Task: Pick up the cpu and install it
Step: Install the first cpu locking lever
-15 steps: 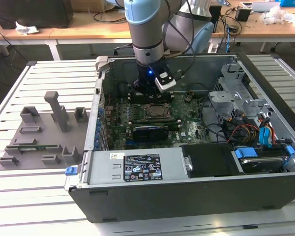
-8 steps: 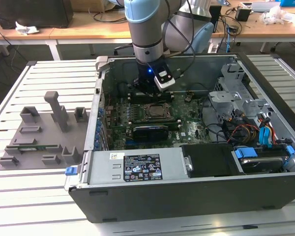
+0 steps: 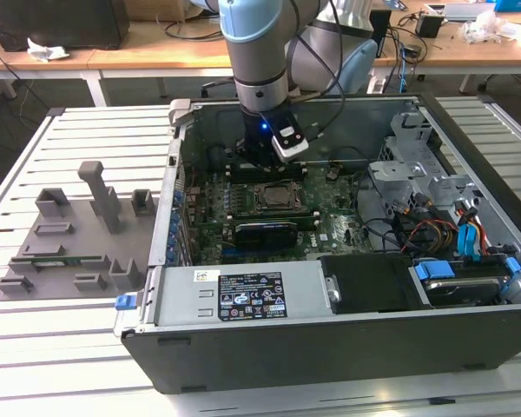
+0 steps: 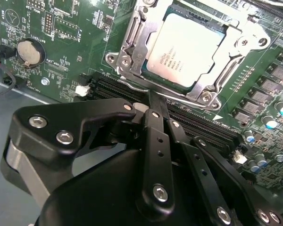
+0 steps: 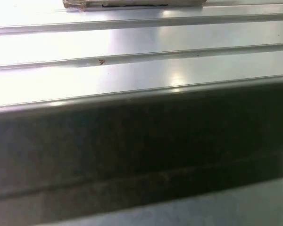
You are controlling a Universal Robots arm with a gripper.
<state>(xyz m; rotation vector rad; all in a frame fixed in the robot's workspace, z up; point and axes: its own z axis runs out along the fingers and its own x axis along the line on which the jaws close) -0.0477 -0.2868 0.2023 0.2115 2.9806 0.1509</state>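
A lab — cluttered workbenches (image 3: 469,43), slatted aluminium table (image 3: 87,156)

Cpu (image 4: 186,49): silvery square chip, flat, seated in motherboard socket (image 4: 132,56) frame.

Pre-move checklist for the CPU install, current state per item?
1. cpu in the socket: ok, its metal top lies inside the frame in the second wrist view.
2. cpu lying flat: ok, the near edge is visible beyond the gripper links.
3. Gripper free of the cpu: ok, its tip sits at the socket's near edge, not on the chip.
4. Finger state: closed, empty.
5. Arm inside the open case: ok, in the exterior view the wrist hangs over the motherboard, apart from the case walls.
6. Grey fixture blocks on the table at the exterior view's left: ok, no chip visible on them.
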